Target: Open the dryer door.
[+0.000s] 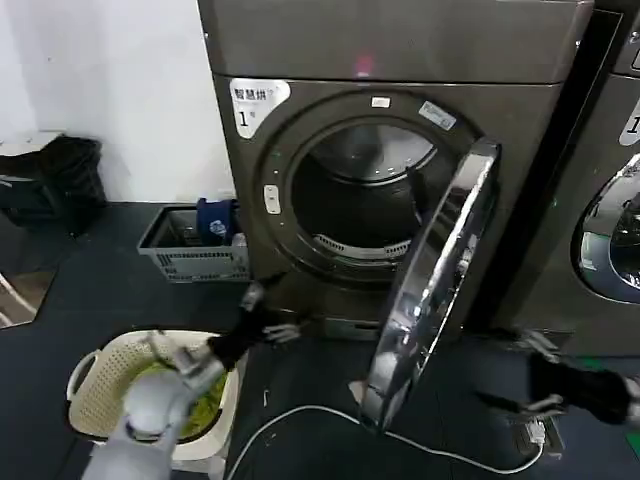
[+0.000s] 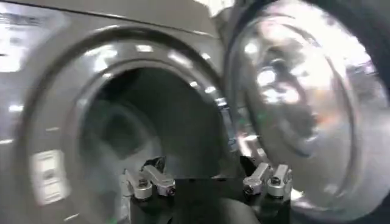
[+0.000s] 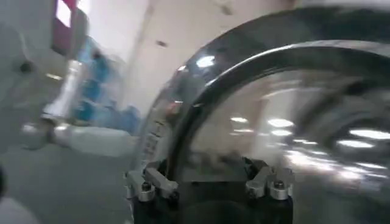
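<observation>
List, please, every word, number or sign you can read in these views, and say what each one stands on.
"1": white sticker on the dryer's front, upper corner; the Chinese characters above it are too small to read.
Label above the drum opening: unreadable.
Partial digit, possibly "1": second machine, cut off at the edge.

I read a "1" on the white sticker [image 1: 255, 103] at my dryer's [image 1: 400, 40] upper corner; its small characters stay illegible.

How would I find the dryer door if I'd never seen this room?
Look for the big bronze-grey dryer with the white "1" sticker, standing by the white wall. Its round hole gapes open, and hinged at that hole's right side is the dryer door, a shiny chrome ring swung out edge-on. The neighbour machine's door on the right is chrome too, but shut flat.
</observation>
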Controlling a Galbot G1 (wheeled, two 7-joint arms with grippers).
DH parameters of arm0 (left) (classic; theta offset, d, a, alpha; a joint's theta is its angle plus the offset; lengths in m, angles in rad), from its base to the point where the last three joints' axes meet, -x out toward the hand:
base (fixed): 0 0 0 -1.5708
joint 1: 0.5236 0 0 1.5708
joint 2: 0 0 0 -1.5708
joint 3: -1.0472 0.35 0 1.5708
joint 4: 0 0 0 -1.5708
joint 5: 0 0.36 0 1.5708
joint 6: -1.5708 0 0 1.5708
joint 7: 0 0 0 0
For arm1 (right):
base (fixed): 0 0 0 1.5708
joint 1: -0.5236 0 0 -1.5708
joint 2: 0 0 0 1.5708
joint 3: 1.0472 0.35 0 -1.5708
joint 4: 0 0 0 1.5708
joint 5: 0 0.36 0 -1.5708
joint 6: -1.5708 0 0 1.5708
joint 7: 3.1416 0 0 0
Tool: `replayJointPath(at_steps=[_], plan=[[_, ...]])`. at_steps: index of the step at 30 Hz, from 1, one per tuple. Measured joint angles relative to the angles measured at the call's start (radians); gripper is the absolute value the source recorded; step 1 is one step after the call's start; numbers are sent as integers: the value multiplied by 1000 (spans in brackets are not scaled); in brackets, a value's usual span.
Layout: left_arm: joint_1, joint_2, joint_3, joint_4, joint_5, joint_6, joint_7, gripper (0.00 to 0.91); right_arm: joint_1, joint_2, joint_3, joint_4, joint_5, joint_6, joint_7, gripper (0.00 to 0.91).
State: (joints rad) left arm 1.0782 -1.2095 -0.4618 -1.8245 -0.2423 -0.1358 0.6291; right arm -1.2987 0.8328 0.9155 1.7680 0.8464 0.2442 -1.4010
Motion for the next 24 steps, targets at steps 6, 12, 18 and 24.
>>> replayJointPath(at_steps=[6,12,18,24], plan=[[-73,-25,142,38,11,-13,9,907,-200,100,269,9,-43,86,114,907],[-158,-62,266,86,10,-29,9,907,-330,209,535,-5,-200,166,377,907],[-249,-100,372,147,6,-43,9,907,-367,280,726,-33,-399,165,741,907],[-320,-139,456,205,9,-48,6,907,-355,326,889,-66,-582,-16,1085,907]])
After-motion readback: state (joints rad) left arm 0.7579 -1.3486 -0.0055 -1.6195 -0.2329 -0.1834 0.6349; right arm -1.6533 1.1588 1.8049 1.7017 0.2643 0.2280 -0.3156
